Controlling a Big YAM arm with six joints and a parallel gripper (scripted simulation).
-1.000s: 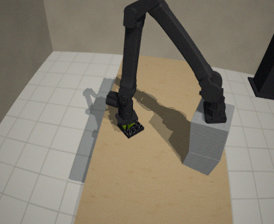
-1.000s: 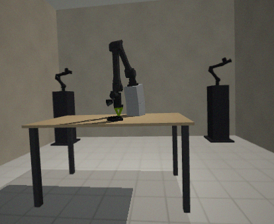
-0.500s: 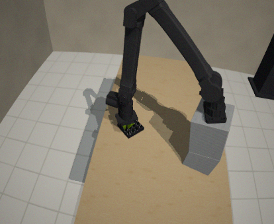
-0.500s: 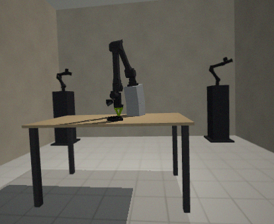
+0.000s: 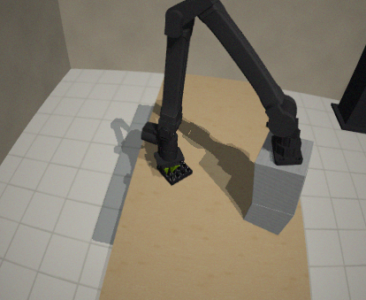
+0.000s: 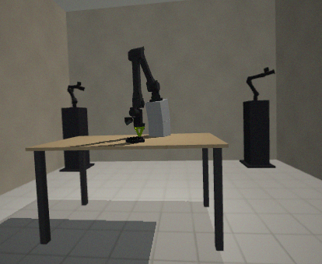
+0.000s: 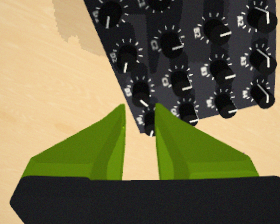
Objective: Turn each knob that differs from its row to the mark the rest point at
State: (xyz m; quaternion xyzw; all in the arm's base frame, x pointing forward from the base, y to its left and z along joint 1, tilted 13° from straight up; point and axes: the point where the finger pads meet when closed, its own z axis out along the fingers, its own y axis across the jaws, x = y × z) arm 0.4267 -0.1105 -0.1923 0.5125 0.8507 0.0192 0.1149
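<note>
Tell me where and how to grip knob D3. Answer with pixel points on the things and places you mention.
By its round side wall, from straight above, I'd say. Knob D3 (image 7: 140, 93) is a short upright cylinder hemmed in by D2 (image 7: 127, 54), D4 (image 7: 148, 120) and C3 (image 7: 180, 81). Probably set one finger on the box's outer-edge side, the other in the gap toward C3: no knob stands on the outer side.

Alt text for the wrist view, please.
Green gripper fingers, slightly apart, reach up from the bottom toward the near corner knob of a black knob box. The box runs off the top edge; its knobs carry white pointer lines. Pale wood tabletop lies around it.
</note>
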